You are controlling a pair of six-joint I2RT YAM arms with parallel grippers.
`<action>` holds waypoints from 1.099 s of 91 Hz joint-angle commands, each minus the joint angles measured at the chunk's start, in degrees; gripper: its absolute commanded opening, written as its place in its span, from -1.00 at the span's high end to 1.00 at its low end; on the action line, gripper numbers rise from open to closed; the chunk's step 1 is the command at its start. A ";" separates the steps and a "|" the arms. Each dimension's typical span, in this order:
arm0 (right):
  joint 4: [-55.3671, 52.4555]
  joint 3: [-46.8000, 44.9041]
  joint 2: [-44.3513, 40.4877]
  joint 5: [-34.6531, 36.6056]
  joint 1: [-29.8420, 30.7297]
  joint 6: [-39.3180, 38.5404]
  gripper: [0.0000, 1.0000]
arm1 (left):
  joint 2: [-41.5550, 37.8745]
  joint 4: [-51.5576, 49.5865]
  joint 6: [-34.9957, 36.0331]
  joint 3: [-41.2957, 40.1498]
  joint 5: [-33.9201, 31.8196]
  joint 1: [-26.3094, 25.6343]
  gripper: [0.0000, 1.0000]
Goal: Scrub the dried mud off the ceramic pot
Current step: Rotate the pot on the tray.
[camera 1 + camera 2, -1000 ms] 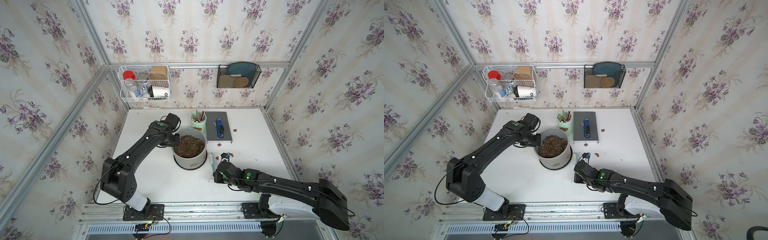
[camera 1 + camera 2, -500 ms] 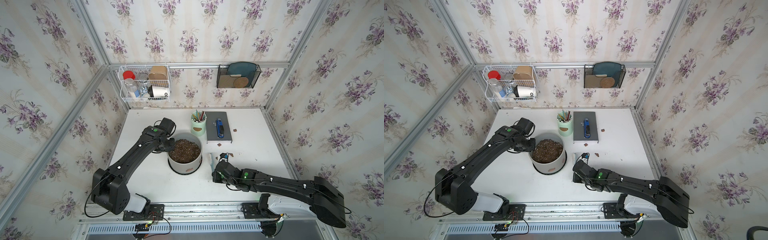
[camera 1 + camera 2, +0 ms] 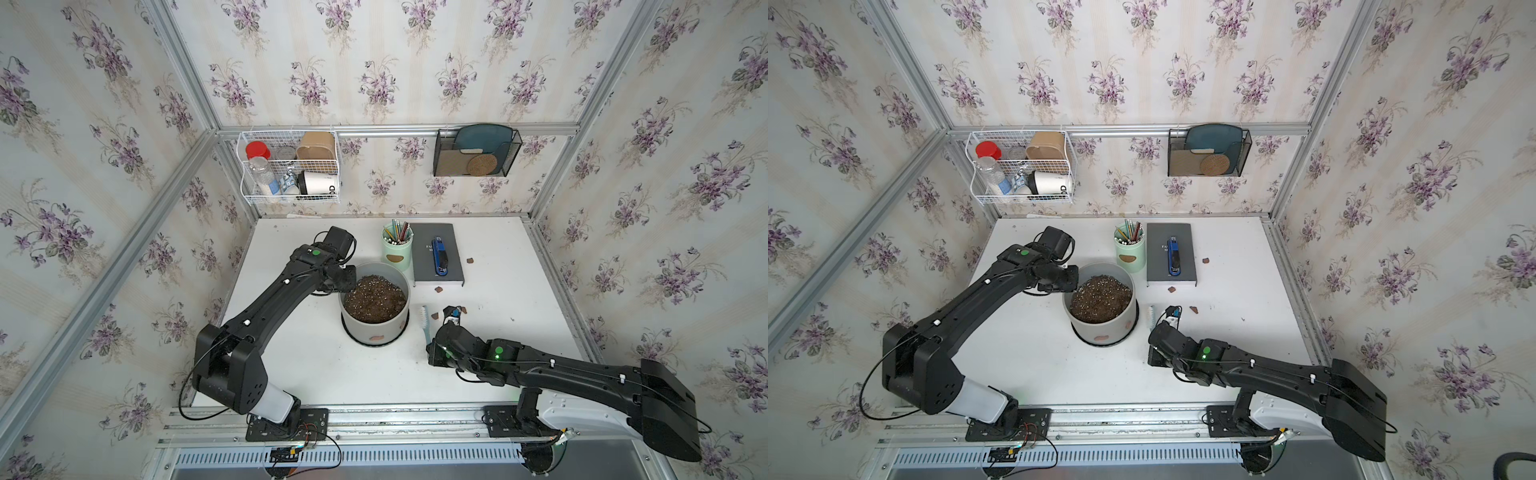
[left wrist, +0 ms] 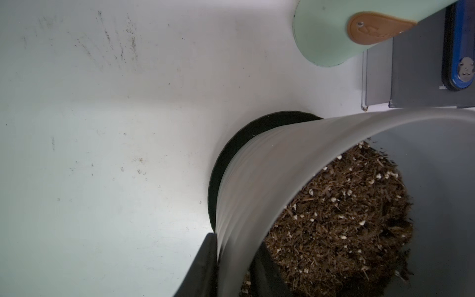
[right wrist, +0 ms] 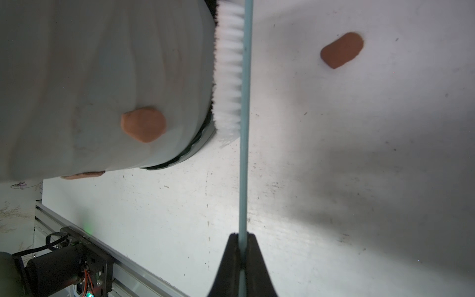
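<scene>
Two dried mud patches [image 5: 143, 124] on ceramic pot [image 5: 77, 77] — right gripper [image 5: 243, 246], clamping brush [image 5: 244, 180], should press bristles [image 5: 228, 77] there; left gripper [image 4: 234, 243] astride pot wall, hold unclear.

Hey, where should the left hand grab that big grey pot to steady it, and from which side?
Grip the rim, from above, on the side away from the brush. The ceramic pot is an upright cylinder probably too wide to span, but its thin wall rises clear of the soil, so one finger fits inside, one outside, as the left hand straddles it.
</scene>
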 commanded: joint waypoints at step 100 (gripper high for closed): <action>-0.15 2.59 3.26 0.25 0.06 -0.96 1.00 | -1.84 1.06 -0.79 -0.11 -1.64 0.49 0.24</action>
